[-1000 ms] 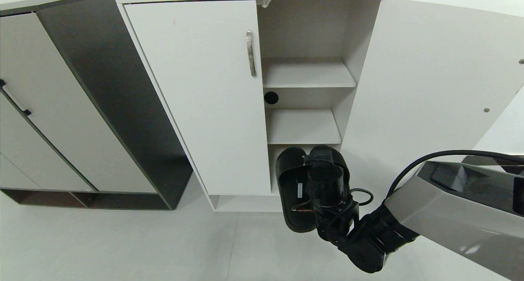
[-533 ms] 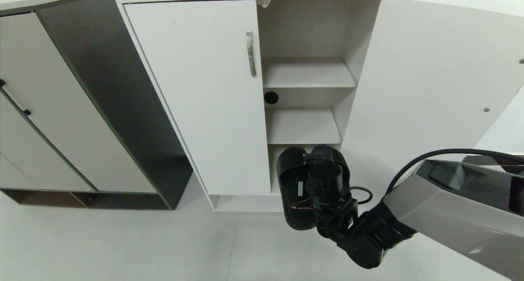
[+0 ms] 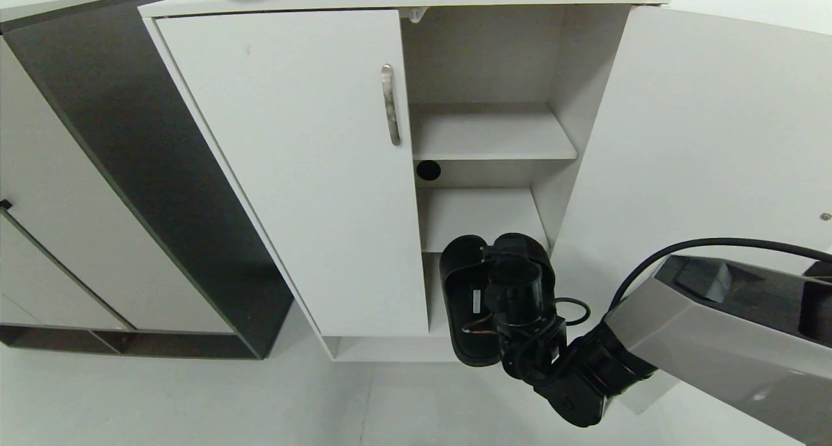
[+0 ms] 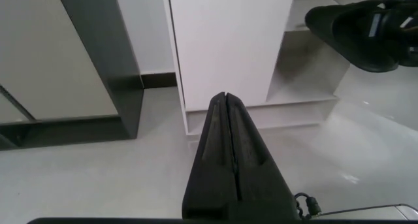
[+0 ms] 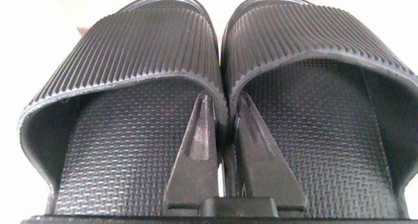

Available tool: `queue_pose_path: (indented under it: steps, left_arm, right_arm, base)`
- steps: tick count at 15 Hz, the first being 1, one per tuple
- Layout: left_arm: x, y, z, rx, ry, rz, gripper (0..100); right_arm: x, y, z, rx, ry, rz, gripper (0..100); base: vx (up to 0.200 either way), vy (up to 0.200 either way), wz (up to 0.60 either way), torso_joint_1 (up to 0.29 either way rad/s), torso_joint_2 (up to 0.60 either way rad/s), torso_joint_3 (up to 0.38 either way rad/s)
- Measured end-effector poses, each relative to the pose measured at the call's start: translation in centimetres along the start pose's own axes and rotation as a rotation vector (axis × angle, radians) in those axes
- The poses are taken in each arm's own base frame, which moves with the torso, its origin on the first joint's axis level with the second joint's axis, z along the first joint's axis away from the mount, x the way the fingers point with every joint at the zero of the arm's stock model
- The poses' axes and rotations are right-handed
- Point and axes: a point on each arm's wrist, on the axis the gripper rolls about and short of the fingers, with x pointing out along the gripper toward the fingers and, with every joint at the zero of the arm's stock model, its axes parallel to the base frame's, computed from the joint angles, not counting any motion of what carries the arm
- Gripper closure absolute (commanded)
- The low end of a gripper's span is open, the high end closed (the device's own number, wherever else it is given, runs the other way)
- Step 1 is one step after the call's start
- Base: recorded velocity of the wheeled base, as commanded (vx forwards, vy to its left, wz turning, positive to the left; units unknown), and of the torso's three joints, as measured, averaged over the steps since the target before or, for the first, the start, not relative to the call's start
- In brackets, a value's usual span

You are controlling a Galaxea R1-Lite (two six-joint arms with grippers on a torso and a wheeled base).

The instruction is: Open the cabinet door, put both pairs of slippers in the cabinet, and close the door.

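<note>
No text, number or sign can be read anywhere. The only printed mark is a small pale label [image 3: 476, 301] on the insole of the left one of the two black slippers [image 3: 463, 270], which are low at the open right side of the cabinet [image 3: 292, 173]. Its print is too small to make out. The left wrist view shows a pale patch on the slippers too, and it is just as illegible.
</note>
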Motion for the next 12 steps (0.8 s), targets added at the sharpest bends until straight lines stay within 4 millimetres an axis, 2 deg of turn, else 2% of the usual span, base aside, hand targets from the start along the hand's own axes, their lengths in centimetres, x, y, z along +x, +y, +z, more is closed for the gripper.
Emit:
queue_pose_path:
  steps: [6, 12]
  left_arm:
    - [0.0, 0.0, 0.0, 0.0, 0.0, 0.0, 100]
    - [0.0, 0.0, 0.0, 0.0, 0.0, 0.0, 100]
  right_arm:
    - [0.3, -0.2, -0.7, -0.008, 0.008, -0.01, 100]
    - [1.5, -0.1, -1.7, 0.023, -0.017, -0.011, 100]
  base:
    - [0.2, 0.0, 0.0, 0.005, 0.0, 0.002]
    - [0.0, 0.0, 0.0, 0.0, 0.0, 0.0]
